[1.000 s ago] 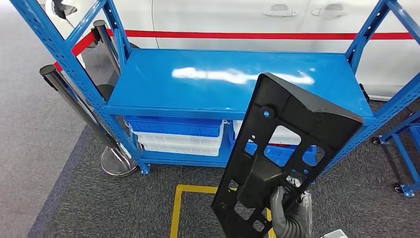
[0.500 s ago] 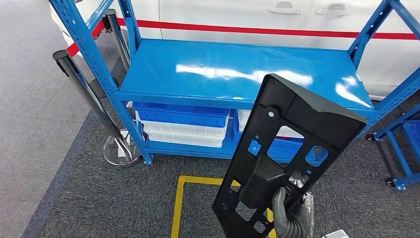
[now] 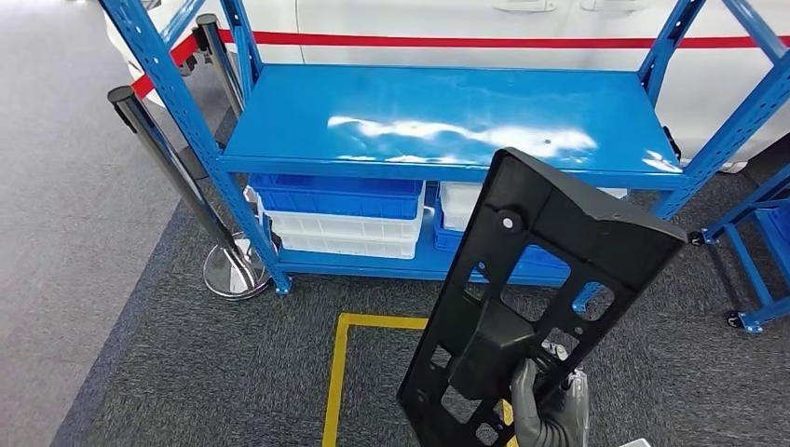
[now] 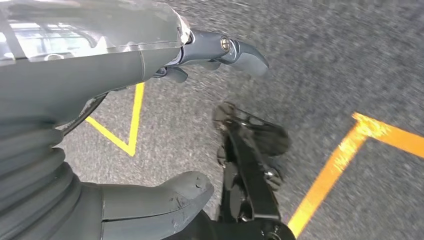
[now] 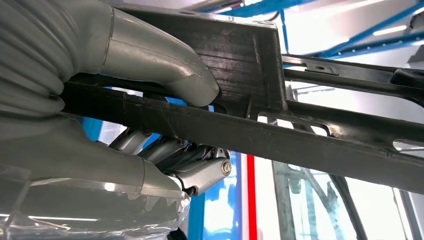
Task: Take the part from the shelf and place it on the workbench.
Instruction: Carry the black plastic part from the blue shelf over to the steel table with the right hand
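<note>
Right hand grips the flat black perforated plastic part, held upright. Blue steel shelf unit has moved farther off: backing away underway. Left hand apparently hangs empty, fingers apart.

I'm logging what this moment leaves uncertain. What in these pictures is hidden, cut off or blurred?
- Head view: right hand gripping the black part is cut off by the bottom edge.
- Head view: the part covers some of the lower-shelf bins; their contents are unseen.
- Left wrist view: floor beyond the left hand is motion-blurred.
- Right wrist view: glare washes out the background.
</note>
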Tool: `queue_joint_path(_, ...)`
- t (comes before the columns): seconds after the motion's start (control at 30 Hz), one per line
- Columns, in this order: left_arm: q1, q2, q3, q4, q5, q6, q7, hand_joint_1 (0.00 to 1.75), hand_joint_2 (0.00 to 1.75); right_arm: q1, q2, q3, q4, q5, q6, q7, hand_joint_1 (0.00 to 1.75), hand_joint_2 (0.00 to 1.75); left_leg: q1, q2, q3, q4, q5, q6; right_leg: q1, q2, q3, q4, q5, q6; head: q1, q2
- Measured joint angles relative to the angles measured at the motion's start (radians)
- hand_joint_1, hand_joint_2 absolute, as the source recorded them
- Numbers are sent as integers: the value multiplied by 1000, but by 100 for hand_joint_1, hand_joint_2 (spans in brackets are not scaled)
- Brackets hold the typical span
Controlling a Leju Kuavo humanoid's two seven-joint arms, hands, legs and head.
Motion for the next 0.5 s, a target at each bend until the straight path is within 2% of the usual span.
queue_joint_path(0.03,0,0,0,0,1,2,3,0,175,3,-1,0,0,0,5,-3,175,175,1,0,31,-25,28,-1,0,0,-16,7,7,2,0,0)
queue_joint_path(0.07,0,0,0,0,2,4,6,0,175,5,-1,0,0,1,9,-6,175,175,2,0,77,-81,57,0,-1,-1,-31,14,14,5,0,0)
queue_joint_path(0.1,-2,0,0,0,2,5,9,0,175,8,-2,0,0,2,13,-8,175,175,2,0,132,-158,66,2,0,0,-44,22,20,9,0,0)
queue_joint_path(0.13,-3,0,0,0,2,6,11,0,175,11,-2,0,0,3,17,-11,175,175,0,-1,176,-226,65,6,1,0,-52,28,27,14,0,0)
queue_joint_path(0.17,-4,0,1,0,2,7,13,0,175,14,-3,0,0,4,21,-15,175,175,-2,-2,204,-274,56,11,2,-1,-56,32,33,20,1,0)
queue_joint_path(0.2,-5,-1,1,0,3,8,16,0,175,17,-3,1,1,5,25,-21,175,175,-5,-3,215,-299,47,17,2,-1,-57,32,40,27,0,0)
queue_joint_path(0.27,-4,-4,3,0,4,8,20,0,175,23,-4,2,1,6,31,-33,175,175,-4,-2,203,-304,63,31,0,0,-60,31,52,39,-1,0)
queue_joint_path(0.3,-5,-6,4,0,5,8,22,0,175,26,-5,2,2,7,33,-37,175,175,-3,0,193,-305,74,40,-1,2,-67,37,41,45,-1,0)
queue_joint_path(0.33,-5,-8,5,0,6,8,23,0,175,29,-7,2,2,7,35,-40,175,175,-1,3,180,-307,87,47,-2,5,-78,61,7,50,1,0)
queue_joint_path(0.37,-6,-9,6,0,6,8,24,0,175,31,-8,2,3,7,37,-43,175,175,0,6,165,-308,99,53,-4,7,-92,104,-45,54,2,0)
queue_joint_path(0.4,-6,-9,7,0,8,8,25,0,175,34,-9,2,4,6,41,-48,175,175,-1,7,149,-307,111,56,-4,8,-107,162,-100,57,4,0)
queue_joint_path(0.43,-6,-10,7,0,11,8,26,0,175,37,-10,2,5,6,46,-55,175,175,-1,8,134,-306,123,57,-5,8,-120,226,-143,60,4,0)
queue_joint_path(0.47,-6,-10,8,0,13,8,27,0,175,39,-11,2,7,5,51,-62,175,175,-2,9,119,-304,135,57,-6,8,-125,278,-160,62,4,0)
queue_joint_path(0.5,-6,-10,9,0,16,8,27,0,175,41,-12,2,7,5,54,-68,175,175,-3,10,103,-301,145,56,-7,8,-118,306,-151,63,4,0)
